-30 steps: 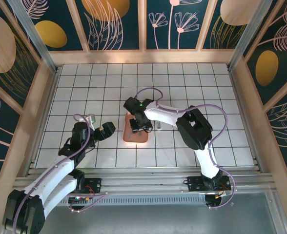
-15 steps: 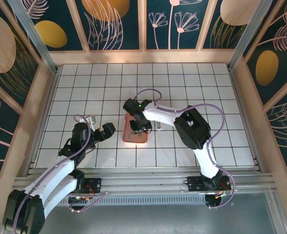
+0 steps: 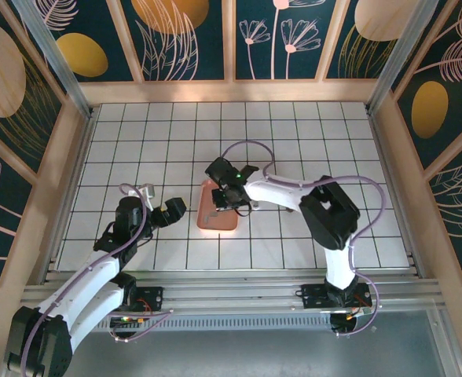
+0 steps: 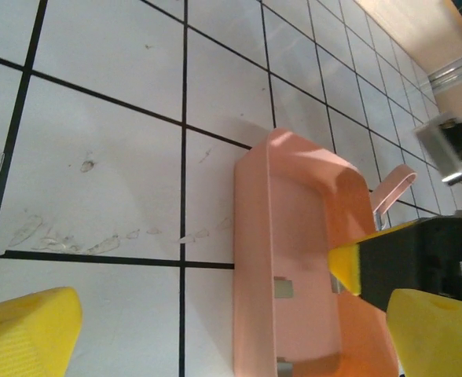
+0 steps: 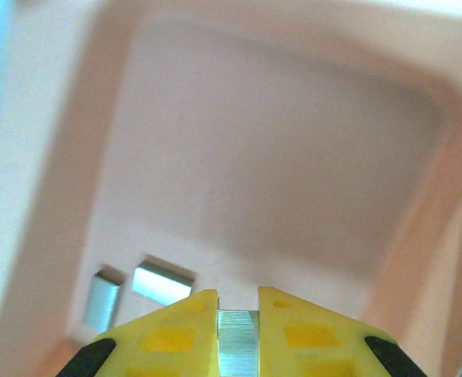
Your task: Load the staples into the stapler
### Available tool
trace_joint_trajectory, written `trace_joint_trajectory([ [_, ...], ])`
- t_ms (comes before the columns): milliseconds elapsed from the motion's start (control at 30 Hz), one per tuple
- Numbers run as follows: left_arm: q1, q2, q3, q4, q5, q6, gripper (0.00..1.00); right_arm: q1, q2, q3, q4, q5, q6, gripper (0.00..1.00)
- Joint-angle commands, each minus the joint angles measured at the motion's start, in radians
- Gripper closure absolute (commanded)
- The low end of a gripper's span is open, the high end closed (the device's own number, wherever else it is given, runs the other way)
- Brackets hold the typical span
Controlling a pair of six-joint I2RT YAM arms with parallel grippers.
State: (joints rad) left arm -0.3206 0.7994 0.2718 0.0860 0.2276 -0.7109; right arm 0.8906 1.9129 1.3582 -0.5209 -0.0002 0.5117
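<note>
A pink tray (image 3: 215, 224) lies mid-table with small grey staples (image 5: 162, 283) on its floor. My right gripper (image 5: 237, 302) reaches down into the tray, shut on one staple strip (image 5: 238, 338) pinched between its yellow pads. Two more strips (image 4: 283, 288) lie near the tray's wall. From above, the right gripper (image 3: 229, 200) sits over the tray's far end. My left gripper (image 3: 172, 210) hovers just left of the tray, open, with nothing between its fingers (image 4: 27, 330). The stapler I cannot pick out with certainty.
A blurred grey metal part of the right arm's wrist hangs above the table beyond the tray. The right arm's pink cable (image 3: 247, 149) loops over the tiles behind the tray. Wooden walls (image 3: 231, 90) enclose the white tiled floor.
My right gripper has closed on a staple strip in the tray, and that arm's elbow has swung to the right. The left arm has stayed still.
</note>
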Motion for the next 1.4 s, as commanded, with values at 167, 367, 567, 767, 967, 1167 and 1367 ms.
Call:
trace_joint_trajectory([
  [167, 0.004, 0.024, 0.067, 0.051, 0.030, 0.012, 0.03, -0.046, -0.221, -0.190, 0.213, 0.021, 0.034, 0.85],
  [367, 0.002, 0.099, 0.092, 0.108, 0.072, -0.002, 0.05, -0.080, -0.334, -0.311, 0.255, 0.020, 0.048, 0.85],
  [567, -0.055, 0.174, 0.136, 0.143, 0.069, 0.017, 0.06, -0.134, -0.426, -0.409, 0.196, -0.027, 0.050, 0.84],
  [767, -0.140, 0.268, 0.182, 0.189, 0.077, 0.052, 0.06, -0.166, -0.457, -0.481, 0.062, -0.051, 0.057, 0.85],
  [967, -0.158, 0.305, 0.194, 0.206, 0.074, 0.057, 0.06, -0.192, -0.441, -0.518, -0.028, -0.057, 0.049, 0.84],
  [1167, -0.158, 0.298, 0.187, 0.193, 0.062, 0.058, 0.06, -0.205, -0.390, -0.502, -0.090, -0.029, 0.017, 0.84],
  [1367, -0.158, 0.281, 0.173, 0.192, 0.047, 0.059, 0.06, -0.205, -0.338, -0.486, -0.113, -0.027, -0.001, 0.84],
])
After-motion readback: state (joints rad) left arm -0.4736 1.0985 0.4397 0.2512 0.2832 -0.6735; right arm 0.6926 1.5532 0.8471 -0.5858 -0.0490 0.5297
